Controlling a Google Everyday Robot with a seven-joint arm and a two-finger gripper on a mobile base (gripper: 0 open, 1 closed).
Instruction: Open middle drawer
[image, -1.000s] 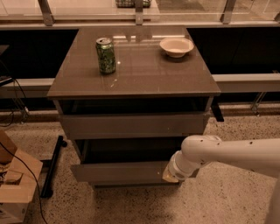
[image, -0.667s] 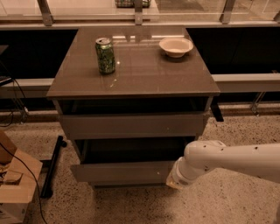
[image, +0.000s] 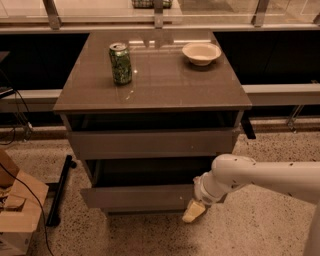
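Lettering on the green patterned drinks can (image: 120, 62), far up and left of my gripper (image: 194, 210), is too small to read. The middle drawer (image: 137, 197), a flat grey-brown handleless front, stretches leftward from my jaws and stands out from the grey-brown cabinet (image: 165, 85), with dark tray space behind it. My jaws are open. The cream round bowl (image: 201, 52) sits far beyond me.
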